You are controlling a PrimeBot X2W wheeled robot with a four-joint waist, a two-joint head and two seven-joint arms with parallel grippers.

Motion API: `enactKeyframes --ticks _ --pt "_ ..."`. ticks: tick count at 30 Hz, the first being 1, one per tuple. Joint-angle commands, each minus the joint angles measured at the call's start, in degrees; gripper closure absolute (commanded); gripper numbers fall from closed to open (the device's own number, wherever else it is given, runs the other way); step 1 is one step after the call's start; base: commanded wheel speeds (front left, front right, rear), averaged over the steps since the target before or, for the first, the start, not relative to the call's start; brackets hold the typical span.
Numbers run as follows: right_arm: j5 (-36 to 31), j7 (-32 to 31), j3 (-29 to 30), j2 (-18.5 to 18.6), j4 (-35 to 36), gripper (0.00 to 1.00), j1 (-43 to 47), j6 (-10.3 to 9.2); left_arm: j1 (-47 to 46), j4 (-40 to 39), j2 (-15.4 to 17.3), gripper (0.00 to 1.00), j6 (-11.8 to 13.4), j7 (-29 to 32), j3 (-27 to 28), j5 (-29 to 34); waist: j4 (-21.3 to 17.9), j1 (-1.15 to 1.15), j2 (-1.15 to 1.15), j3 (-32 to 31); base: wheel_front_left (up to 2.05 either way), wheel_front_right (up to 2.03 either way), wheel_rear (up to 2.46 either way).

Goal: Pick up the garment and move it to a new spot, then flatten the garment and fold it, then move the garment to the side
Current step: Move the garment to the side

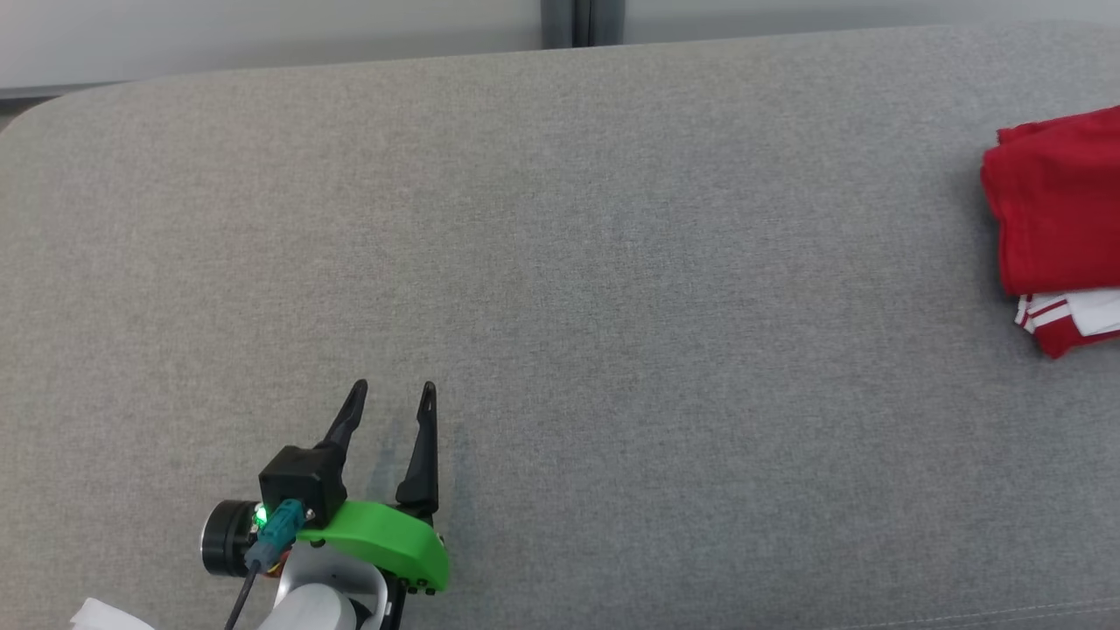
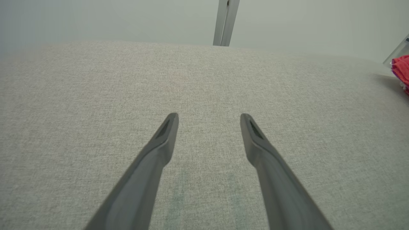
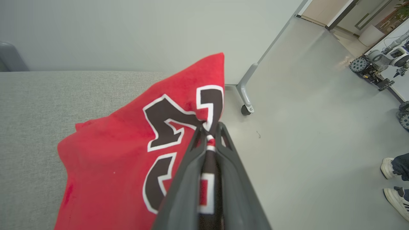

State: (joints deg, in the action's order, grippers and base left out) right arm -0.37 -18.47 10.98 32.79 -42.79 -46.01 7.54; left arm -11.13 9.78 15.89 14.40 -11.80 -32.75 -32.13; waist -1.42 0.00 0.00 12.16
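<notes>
Red cloth is what I see at the table's right end: the garment (image 1: 1054,206) lies there in a folded bundle on the grey fabric top of the table (image 1: 560,262), with a white-and-red striped trim showing at its near edge. From the right wrist camera, the right pincer (image 3: 210,129) is clenched on the garment (image 3: 127,150), its 2 dark fingers pressed together with a strip of the white-edged trim between them. Black figures outlined in white run across the red cloth just beside that grip, and 1 corner of it peaks up above the table (image 3: 32,111).

My left pincer (image 1: 394,386) sits over the table's near left part, released, its 2 fingers spread apart and grasping nothing. Its own camera shows the left pincer (image 2: 209,116) above bare grey fabric, with the garment (image 2: 402,68) far off at the table's right end.

Beyond the table's right end I see a pale floor (image 3: 303,127), a wheeled leg (image 3: 246,95), and a person's white shoes (image 3: 391,167).
</notes>
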Motion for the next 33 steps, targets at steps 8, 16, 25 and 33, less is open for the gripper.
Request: enactKeyframes --ticks 8,16,25,33 --pt "-10.18 6.94 8.61 0.17 -2.75 0.00 -1.45 -0.12 -1.72 -1.72 1.33 0.00 0.86 0.97 -0.12 1.00 1.96 0.00 0.00 4.33 0.00 0.00 0.00" --pt "-18.15 13.75 15.14 -6.57 -0.09 0.00 -0.10 -0.12 -1.57 -2.22 2.01 0.00 1.51 1.38 0.16 0.74 0.67 0.00 0.00 3.95 0.00 0.00 0.00" --pt "-14.88 17.87 9.49 -11.43 0.33 0.00 -2.95 -0.12 -2.52 -1.36 1.56 0.00 1.15 0.47 1.01 -0.54 -0.89 0.00 0.00 -0.06 0.00 0.00 0.00" --pt "-8.43 24.02 0.55 -15.89 -2.78 0.00 -2.28 -0.12 -3.12 2.95 0.12 0.00 0.29 -1.83 3.98 -2.80 -1.36 0.00 0.00 -6.15 0.00 0.00 0.00"
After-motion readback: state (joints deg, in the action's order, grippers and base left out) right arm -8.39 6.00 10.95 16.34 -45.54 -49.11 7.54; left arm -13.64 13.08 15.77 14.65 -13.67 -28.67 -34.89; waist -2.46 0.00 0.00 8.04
